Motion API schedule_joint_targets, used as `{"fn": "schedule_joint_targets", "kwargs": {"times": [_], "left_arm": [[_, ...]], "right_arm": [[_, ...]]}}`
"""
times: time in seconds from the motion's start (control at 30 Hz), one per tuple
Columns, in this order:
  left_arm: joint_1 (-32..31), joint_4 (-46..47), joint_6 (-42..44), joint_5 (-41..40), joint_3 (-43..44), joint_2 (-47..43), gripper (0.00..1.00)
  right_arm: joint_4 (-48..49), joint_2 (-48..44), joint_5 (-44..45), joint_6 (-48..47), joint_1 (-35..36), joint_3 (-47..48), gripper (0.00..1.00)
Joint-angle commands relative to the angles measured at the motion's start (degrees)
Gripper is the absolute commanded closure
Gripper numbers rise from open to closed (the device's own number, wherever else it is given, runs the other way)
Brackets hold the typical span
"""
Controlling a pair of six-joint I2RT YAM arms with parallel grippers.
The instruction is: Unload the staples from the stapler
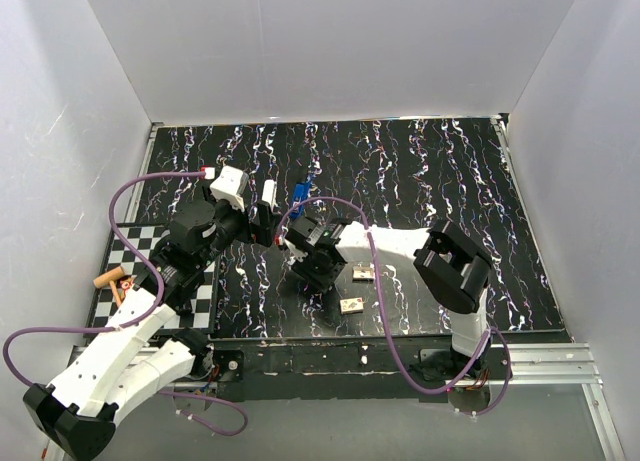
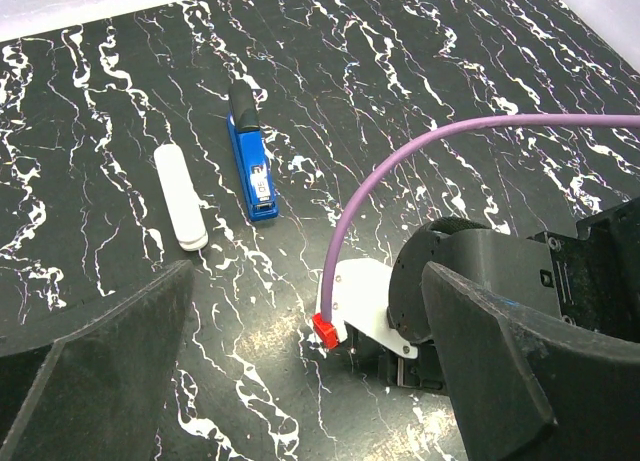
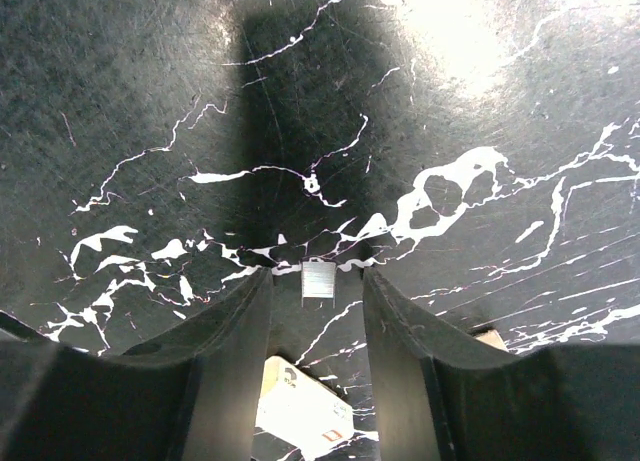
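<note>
The blue stapler [image 1: 300, 193] lies closed on the black marbled mat, also in the left wrist view [image 2: 252, 159]. A short strip of silver staples [image 3: 318, 279] lies on the mat between the fingertips of my right gripper [image 3: 317, 281], which points down, open, its pads clear of the strip. In the top view the right gripper [image 1: 305, 271] is in front of the stapler. My left gripper [image 1: 263, 226] is open wide and empty [image 2: 310, 381], hovering near the right wrist, in front of the stapler.
A white oblong object [image 2: 180, 197] lies left of the stapler. Two small staple boxes [image 1: 362, 272] [image 1: 352, 305] lie by the right arm; one shows under the right fingers [image 3: 305, 411]. A purple cable [image 2: 400, 166] arcs over the mat. A checkerboard [image 1: 130, 256] lies at left.
</note>
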Motion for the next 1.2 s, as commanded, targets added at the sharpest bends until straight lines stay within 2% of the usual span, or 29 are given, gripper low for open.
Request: {"fn": "schedule_joint_targets", "kwargs": {"times": [0.0,0.27,0.4,0.5,0.93,1.17], "left_arm": [[0.0,0.4,0.2,-0.4,0.1,-0.1,0.02],[0.0,0.4,0.2,-0.3,0.2,-0.2,0.02],[0.0,0.4,0.2,-0.3,0.2,-0.1,0.02],[-0.1,0.4,0.2,-0.3,0.2,-0.3,0.02],[0.0,0.4,0.3,-0.5,0.1,-0.5,0.02],[0.0,0.3,0.2,-0.5,0.1,-0.7,0.02]], "right_arm": [[0.4,1.1,1.3,-0.6,0.7,0.4,0.53],[0.1,1.2,2.3,0.6,1.4,0.0,0.68],[-0.5,1.1,3.3,1.0,1.5,0.0,0.81],[-1.2,0.3,4.0,1.6,1.5,0.5,0.86],[-9.3,-8.7,10.2,7.5,1.2,3.0,0.89],[-10.0,-14.4,11.3,12.8,-2.4,-0.5,0.89]]}}
